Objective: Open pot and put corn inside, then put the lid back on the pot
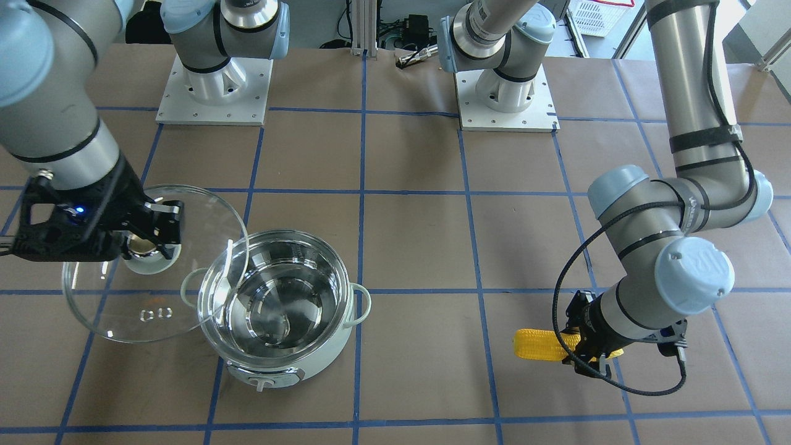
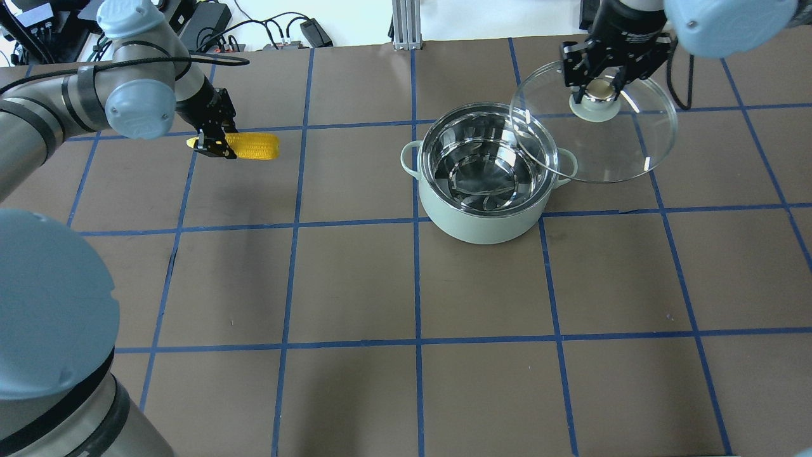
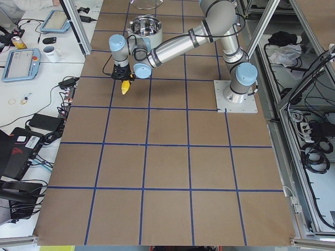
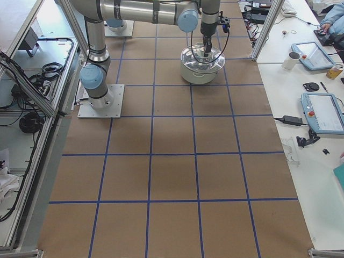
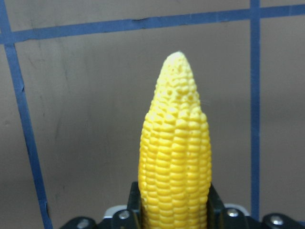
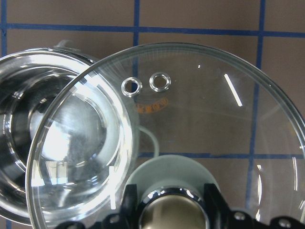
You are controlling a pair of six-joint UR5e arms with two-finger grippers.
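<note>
The mint-green pot [image 2: 482,223] stands open on the table, its steel bowl empty; it also shows in the front view [image 1: 322,363]. My right gripper [image 2: 596,89] is shut on the knob of the clear glass lid [image 2: 618,149] and holds it level, beside the pot on the robot's right. The lid's edge overlaps the pot's rim. In the right wrist view the lid [image 6: 200,119] shows its two ringed holes. My left gripper [image 2: 212,143] is shut on the middle of the yellow corn [image 2: 254,146], far to the left of the pot and low over the table. The corn [image 5: 174,152] stands in the middle of the left wrist view.
Both arm bases [image 1: 213,93] [image 1: 507,99] stand at the robot's side of the table. Blue tape lines grid the brown tabletop [image 2: 355,279]. A side bench with tablets and a mug [image 4: 293,60] lies beyond the table's far edge.
</note>
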